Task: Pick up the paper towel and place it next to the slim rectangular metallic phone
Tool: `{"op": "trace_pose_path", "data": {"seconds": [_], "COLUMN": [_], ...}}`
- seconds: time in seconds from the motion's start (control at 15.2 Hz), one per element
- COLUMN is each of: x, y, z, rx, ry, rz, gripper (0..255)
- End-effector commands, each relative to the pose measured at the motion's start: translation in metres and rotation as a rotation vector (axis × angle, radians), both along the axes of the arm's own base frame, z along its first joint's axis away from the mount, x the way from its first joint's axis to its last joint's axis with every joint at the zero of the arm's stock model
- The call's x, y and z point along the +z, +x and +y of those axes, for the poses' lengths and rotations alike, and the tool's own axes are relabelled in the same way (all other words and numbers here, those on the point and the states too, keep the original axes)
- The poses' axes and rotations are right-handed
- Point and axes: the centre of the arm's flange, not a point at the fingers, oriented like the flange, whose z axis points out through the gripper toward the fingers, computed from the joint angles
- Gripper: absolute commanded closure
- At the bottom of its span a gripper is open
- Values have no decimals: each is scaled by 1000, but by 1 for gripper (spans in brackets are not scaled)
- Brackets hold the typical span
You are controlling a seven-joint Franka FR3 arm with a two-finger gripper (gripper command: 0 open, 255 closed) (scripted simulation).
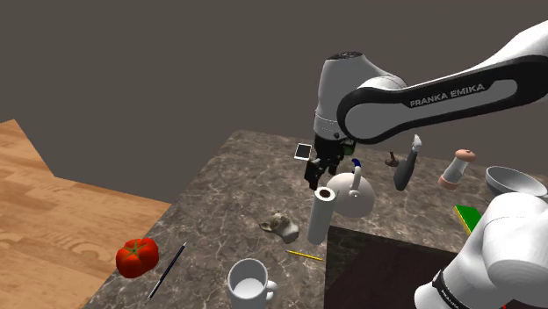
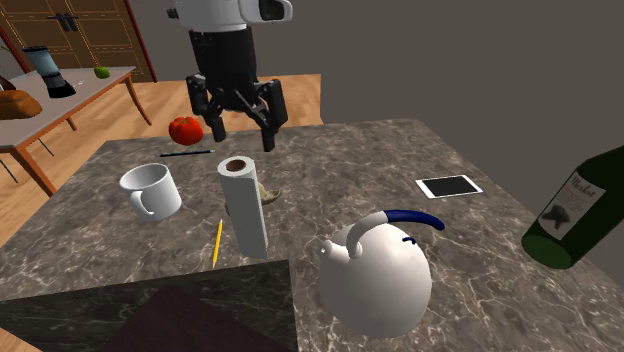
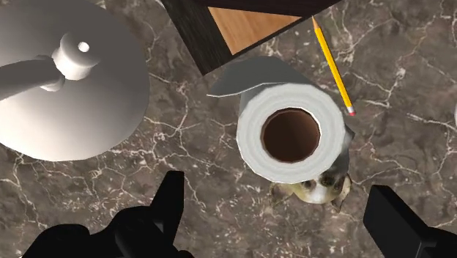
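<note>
Currently gripper (image 3: 278,189) is spread wide and empty, hanging over the paper towel roll (image 3: 253,132) without touching it. Roll stands upright on the dark marble worktop (image 3: 410,95), below the gripper and about in line with the gap between its fingers. White kettle (image 3: 66,88) sits off to one side of the gripper, yellow pencil (image 3: 333,66) beyond the roll. Small mottled object (image 3: 315,192) at the roll's base, can't identify. Phone (image 2: 449,186) lies flat, well apart from the gripper, on the kettle's side.
</note>
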Motion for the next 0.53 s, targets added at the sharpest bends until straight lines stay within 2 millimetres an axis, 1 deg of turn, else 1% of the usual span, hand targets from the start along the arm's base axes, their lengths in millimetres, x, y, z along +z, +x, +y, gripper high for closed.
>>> {"op": "trace_pose_path", "data": {"seconds": [0.0,0.4,0.46], "x": [-9,-41,-49], "y": [2,2,2], "z": [10,9,9], "rx": [17,17,17], "ry": [2,2,2], "rz": [-3,-3,-3], "gripper": [0,0,0]}}
